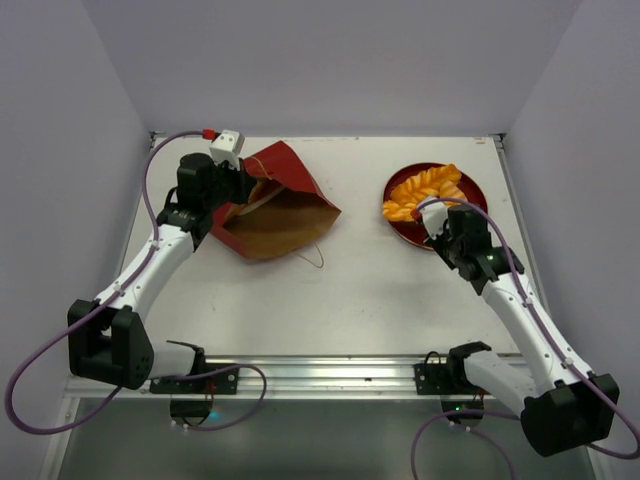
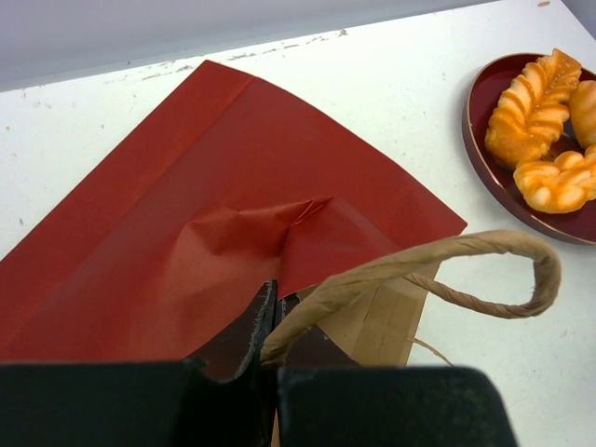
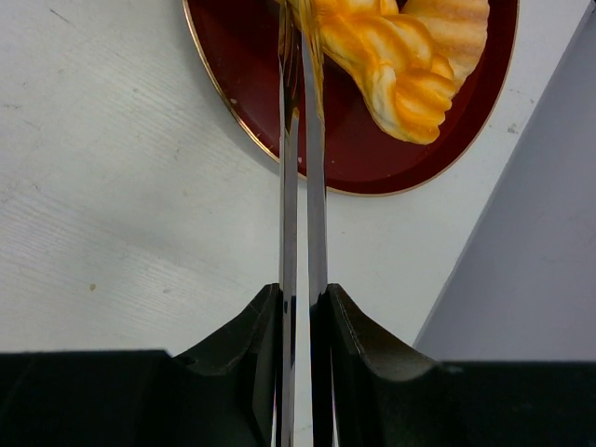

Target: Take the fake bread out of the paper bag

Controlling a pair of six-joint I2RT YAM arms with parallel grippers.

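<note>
right gripper (image 1: 427, 210): at near rim of red plate (image 2: 477, 149), fingers almost together at fake bread (image 1: 425, 188) lying on it, grip unclear | paper bag (image 1: 285, 180): well left of plate, flat, mouth toward near-right | left gripper (image 2: 272, 312): clamped on bag rim, the nearer arm to it

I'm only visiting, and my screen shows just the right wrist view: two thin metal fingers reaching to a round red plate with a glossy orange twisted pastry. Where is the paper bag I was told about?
Observer: The red paper bag, brown inside, lies on its side at the far left of the table, well apart from the round red plate.
Visitor: Is anything holding it?
Observer: Yes, the left gripper is shut on its rim at a tan loop handle.
Visitor: Any pastries inside?
Observer: None shows in its open mouth from above; the glossy orange twisted pastries in sight lie on the plate.
</note>
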